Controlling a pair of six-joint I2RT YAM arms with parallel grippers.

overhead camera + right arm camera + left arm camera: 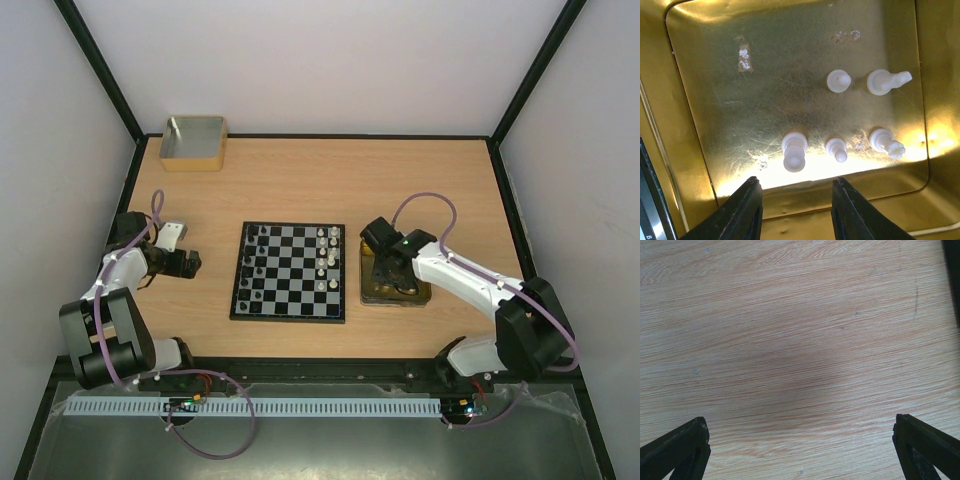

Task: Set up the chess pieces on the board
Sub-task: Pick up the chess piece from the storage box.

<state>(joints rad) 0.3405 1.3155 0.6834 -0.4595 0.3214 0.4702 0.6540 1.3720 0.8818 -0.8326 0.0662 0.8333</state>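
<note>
The board [290, 271] lies mid-table with black pieces [257, 262] along its left columns and cream-white pieces [326, 258] along its right columns. My right gripper [389, 272] hangs open and empty over the gold tin [420, 296] right of the board. In the right wrist view its gap [796, 187] is over the tin's near wall, just below a white rook [794, 151]. Several more white pieces stand inside: a pawn [836, 149], another pawn [839, 80] and two taller pieces [885, 141] [882, 82]. My left gripper [190, 263] is open and empty above bare table left of the board.
A grey box with tan rim [194, 142] stands at the back left. Black frame posts and white walls enclose the wooden table [400, 190]. The left wrist view shows only wood grain [800, 355] between its fingertips [685, 440].
</note>
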